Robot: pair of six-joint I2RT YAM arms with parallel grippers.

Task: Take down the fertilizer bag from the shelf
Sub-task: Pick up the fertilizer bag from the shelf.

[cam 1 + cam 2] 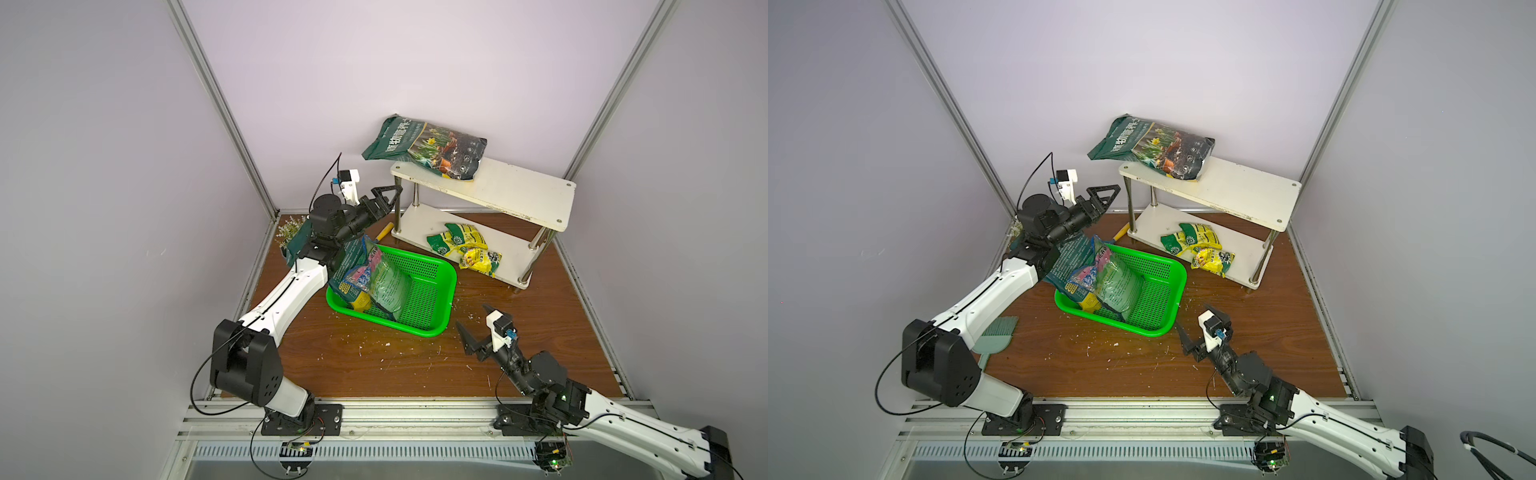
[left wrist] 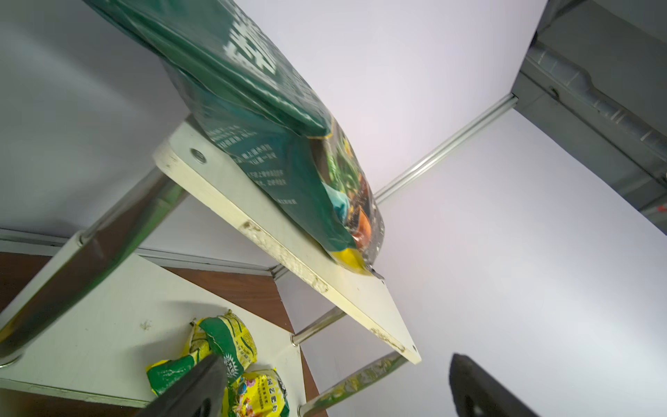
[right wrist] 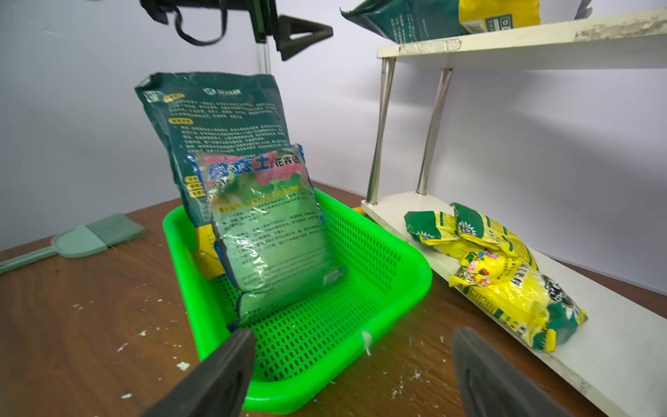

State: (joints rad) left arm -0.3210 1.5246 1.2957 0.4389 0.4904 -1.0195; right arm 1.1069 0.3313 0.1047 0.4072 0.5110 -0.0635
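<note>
Fertilizer bag (image 1: 424, 147) lies on the shelf (image 1: 519, 195) top board, overhanging one corner, which leaves an edge free to grasp. Left gripper (image 1: 395, 193) hovers below that overhang, jaws spread. Right gripper (image 1: 471, 314), jaws spread and empty, stands near the basket (image 1: 452, 299).

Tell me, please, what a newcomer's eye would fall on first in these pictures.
The bright green basket in the middle of the table, with two bags leaning inside it, catches the eye first. Next comes the dark green bag on the top board of the shelf, overhanging its end, with the left pincer open near that end.
</note>
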